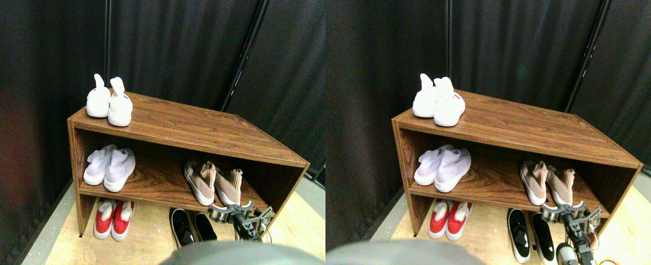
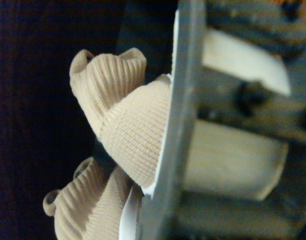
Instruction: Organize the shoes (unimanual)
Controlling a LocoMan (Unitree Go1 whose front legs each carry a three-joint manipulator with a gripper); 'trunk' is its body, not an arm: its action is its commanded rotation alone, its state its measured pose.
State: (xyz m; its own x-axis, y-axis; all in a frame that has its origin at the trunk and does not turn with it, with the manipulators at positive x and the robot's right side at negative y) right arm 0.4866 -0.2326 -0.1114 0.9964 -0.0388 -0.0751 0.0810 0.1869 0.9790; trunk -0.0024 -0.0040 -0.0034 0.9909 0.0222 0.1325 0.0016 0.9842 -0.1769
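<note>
My right gripper [image 1: 241, 212] reaches up from the lower right to the middle shelf's [image 1: 160, 182] front edge, at the heels of the dusty-pink knit shoes [image 1: 215, 185]; I cannot tell whether it is spread or pressed together. The ribbed sock-shoes with white soles lie side by side, toes pointing far-left into the wooden rack.

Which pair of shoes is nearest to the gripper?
The dusty-pink pair on the middle shelf's right side; the right gripper is at its heels. The other pairs lie farther away.
</note>
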